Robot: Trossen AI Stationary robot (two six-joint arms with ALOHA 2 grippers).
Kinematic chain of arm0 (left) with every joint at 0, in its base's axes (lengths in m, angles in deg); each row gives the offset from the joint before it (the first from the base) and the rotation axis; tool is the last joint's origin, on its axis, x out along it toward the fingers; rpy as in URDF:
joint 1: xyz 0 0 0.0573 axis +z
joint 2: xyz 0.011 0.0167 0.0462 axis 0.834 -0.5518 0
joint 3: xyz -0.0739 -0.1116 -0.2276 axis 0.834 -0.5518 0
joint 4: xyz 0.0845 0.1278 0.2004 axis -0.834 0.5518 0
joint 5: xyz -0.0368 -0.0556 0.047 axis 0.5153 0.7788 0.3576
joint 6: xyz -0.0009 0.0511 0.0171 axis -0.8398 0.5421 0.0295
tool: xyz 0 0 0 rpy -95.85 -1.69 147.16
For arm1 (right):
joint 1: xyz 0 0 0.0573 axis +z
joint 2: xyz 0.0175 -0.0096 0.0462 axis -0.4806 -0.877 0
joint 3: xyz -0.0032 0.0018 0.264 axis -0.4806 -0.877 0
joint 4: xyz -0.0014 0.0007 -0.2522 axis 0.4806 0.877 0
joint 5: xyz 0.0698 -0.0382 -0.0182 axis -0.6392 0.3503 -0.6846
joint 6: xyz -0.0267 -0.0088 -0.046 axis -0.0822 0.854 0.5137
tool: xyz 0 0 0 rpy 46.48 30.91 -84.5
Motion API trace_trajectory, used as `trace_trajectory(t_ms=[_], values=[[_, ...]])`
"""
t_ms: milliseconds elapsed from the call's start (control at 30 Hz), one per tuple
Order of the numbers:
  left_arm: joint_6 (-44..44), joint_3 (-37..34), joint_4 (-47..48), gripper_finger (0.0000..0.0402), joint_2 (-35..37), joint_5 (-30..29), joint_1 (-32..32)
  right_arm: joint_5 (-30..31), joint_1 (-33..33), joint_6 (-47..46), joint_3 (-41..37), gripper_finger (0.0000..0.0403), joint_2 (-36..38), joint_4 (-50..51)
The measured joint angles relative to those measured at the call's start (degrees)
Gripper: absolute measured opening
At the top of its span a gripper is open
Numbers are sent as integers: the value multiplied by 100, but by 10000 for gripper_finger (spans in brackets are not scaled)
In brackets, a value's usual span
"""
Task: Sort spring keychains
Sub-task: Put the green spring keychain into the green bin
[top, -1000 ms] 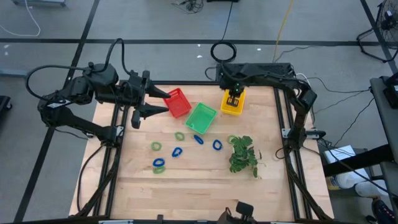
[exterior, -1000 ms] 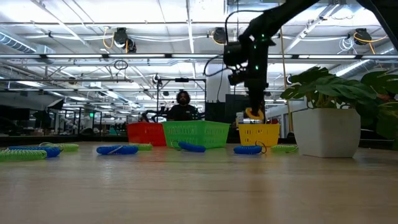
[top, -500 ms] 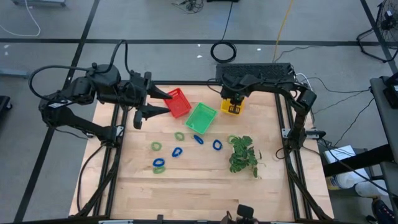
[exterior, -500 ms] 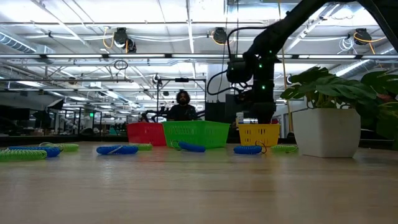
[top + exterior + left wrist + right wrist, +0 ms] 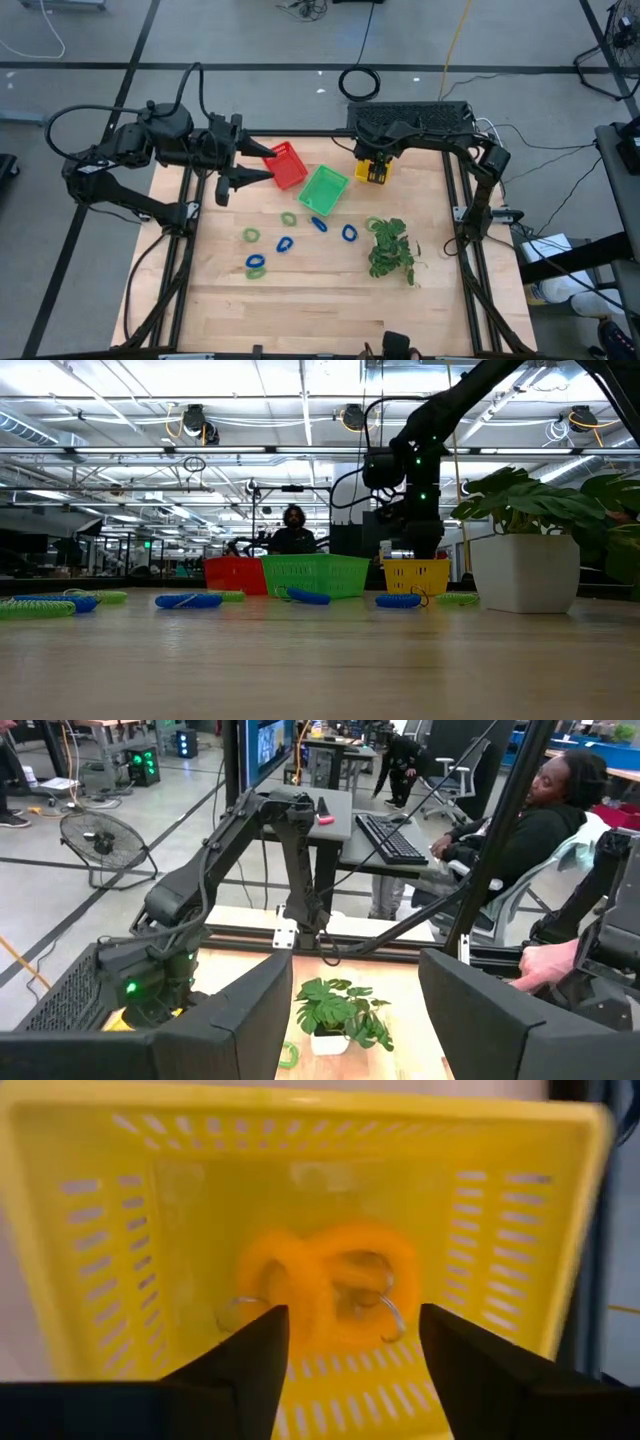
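Right gripper [image 5: 375, 170] hangs directly over the yellow mesh plastic basket [image 5: 364, 176], fingers spread apart, nothing between them. Its wrist camera looks straight down into that basket [image 5: 90, 1270]; orange coiled plastic keychains with metal rings [image 5: 325, 1285] lie heaped on the basket floor, clear of the fingers [image 5: 240, 1380]. In the low view the same gripper [image 5: 420, 545] sits just above the yellow basket rim [image 5: 417, 575].

Landmark: green mesh plastic basket [image 5: 324, 189], mid-table. Red mesh plastic basket [image 5: 285, 165] touches or nearly touches it on the left arm's side; yellow basket is near it on the right arm's side.

Left gripper [image 5: 250, 165] is beside the red basket at the table edge, well apart from the green basket, fingers partly open, holding nothing.

Loose keychains on the wooden table [image 5: 300, 290], all on the near side of the green basket:
- blue coil [image 5: 319, 224], green coil [image 5: 289, 218], just beside it
- blue coil [image 5: 349, 233], green coil [image 5: 373, 224], near the leafy potted plant sprig [image 5: 391, 250]
- green coil [image 5: 250, 235], blue coil [image 5: 284, 244], farther off
- blue and green coils [image 5: 256, 266] together, farthest

A seated person [image 5: 540, 810] shows beyond the table in the left wrist view.
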Motion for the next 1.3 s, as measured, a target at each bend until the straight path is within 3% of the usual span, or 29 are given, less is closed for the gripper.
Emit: trace_trajectory(t_ms=[233,533,833,1100,1300], values=[[2,0,-2,228,0,0,0,155,0,93,45,226,494,48],[35,0,-4,228,0,-7,11,175,141,-292,844,226,1134,1091],[33,0,-2,228,0,-9,35,455,769,-1377,2346,226,1139,2445],[26,-2,0,228,0,-9,35,416,1354,-2910,3436,226,1131,3217],[-9,-2,1,228,0,-9,35,-304,1692,-4065,3727,226,1131,3461]])
